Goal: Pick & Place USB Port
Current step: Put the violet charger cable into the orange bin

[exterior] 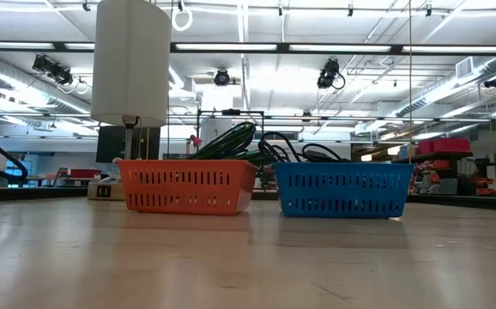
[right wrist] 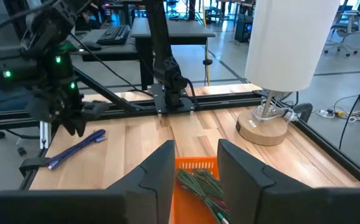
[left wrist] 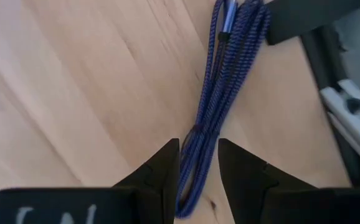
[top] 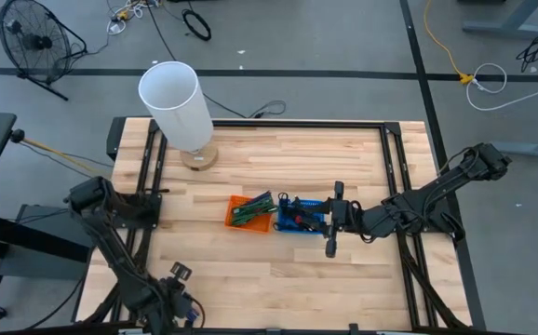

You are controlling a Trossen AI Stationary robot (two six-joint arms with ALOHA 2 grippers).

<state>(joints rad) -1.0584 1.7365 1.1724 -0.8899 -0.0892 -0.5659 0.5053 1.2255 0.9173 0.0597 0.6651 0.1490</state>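
A blue braided USB cable, bundled, lies flat on the wood near the table's near-left corner. My left gripper is a little above one end of it, open by a narrow gap, one finger on each side of the bundle. An orange basket with green cables and a blue basket with dark cables stand side by side mid-table. My right gripper hovers at the blue basket's right side, pointing left at the orange basket, slightly open and holding nothing. My left gripper comes from above with its fingers above the cable's near end, one on either side. A strip of wood shows between the bundle and one finger. The other finger does not touch the cable, which lies on the table.
A lamp with a tall white shade stands on a round wooden base at the far left. Black frame rails run along the table's left and right sides. Bare wood lies in front of the baskets.
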